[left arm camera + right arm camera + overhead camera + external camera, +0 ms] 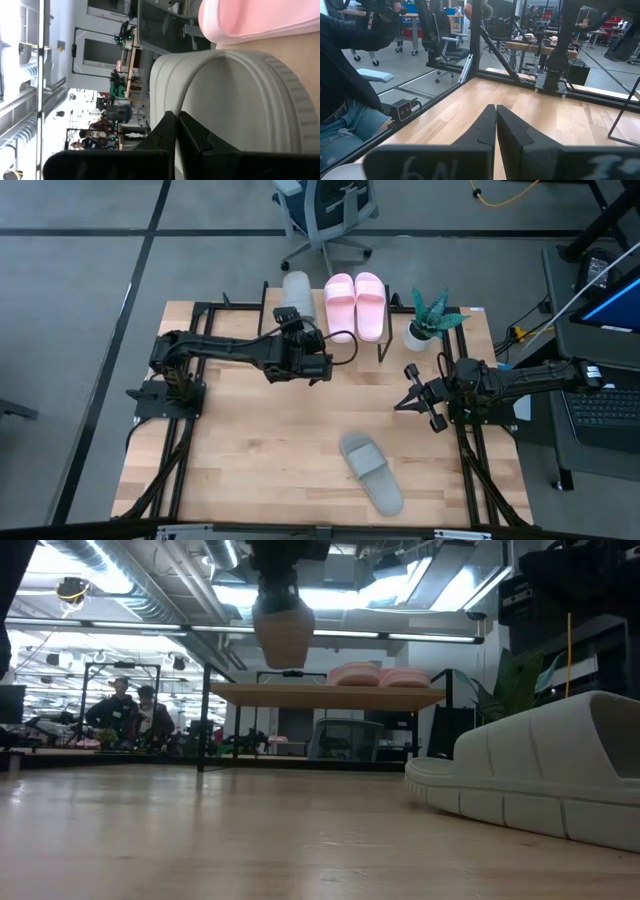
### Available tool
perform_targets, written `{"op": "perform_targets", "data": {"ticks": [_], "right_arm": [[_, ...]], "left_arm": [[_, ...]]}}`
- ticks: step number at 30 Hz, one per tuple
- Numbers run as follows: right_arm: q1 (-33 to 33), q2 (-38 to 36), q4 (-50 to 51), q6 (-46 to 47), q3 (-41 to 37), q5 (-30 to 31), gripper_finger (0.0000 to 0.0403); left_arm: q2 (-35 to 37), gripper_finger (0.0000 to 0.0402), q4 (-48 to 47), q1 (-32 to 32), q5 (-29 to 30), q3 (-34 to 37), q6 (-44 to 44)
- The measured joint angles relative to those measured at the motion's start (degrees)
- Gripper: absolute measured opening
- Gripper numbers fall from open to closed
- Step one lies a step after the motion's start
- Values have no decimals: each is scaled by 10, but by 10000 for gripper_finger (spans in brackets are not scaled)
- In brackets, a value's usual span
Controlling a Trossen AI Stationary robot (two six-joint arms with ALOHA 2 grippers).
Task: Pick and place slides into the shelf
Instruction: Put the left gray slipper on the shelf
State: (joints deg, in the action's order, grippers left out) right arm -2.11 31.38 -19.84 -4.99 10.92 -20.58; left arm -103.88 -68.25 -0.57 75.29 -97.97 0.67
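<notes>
Two pale pink slides [354,305] lie side by side on the shelf [320,695] at the table's far edge. My left gripper [292,322] is at the shelf's left part, shut on a grey-green slide [297,292]. In the low view that slide [283,630] hangs just above the top board. The second grey-green slide [372,472] lies sole-down on the table's near right part, large in the low view [540,770]. My right gripper [415,402] hovers shut over the table's right side, touching nothing. My left gripper holds the grey-green slide by its near end [200,120], coming from the table's near side, nearly level. The fingertips [170,122] are buried against the slide, so what lies between them is hidden. The slide hangs clear above the shelf board [280,55], beside the pink slide [250,20].
A potted plant [432,320] stands right of the shelf. An office chair [325,215] is beyond the far edge and a laptop desk [605,350] on the right. A seated person's leg [345,125] shows off the table. Bare wood [270,440] lies at the middle and near left.
</notes>
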Motion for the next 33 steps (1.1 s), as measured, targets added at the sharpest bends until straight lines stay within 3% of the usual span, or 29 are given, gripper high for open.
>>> {"op": "perform_targets", "data": {"ticks": [5,33], "right_arm": [[0,0,0,0,0,0,17],[0,0,6,2,0,0,17]], "left_arm": [[0,0,2,7,-26,0,0],[-33,0,20,18,-21,1,41]]}}
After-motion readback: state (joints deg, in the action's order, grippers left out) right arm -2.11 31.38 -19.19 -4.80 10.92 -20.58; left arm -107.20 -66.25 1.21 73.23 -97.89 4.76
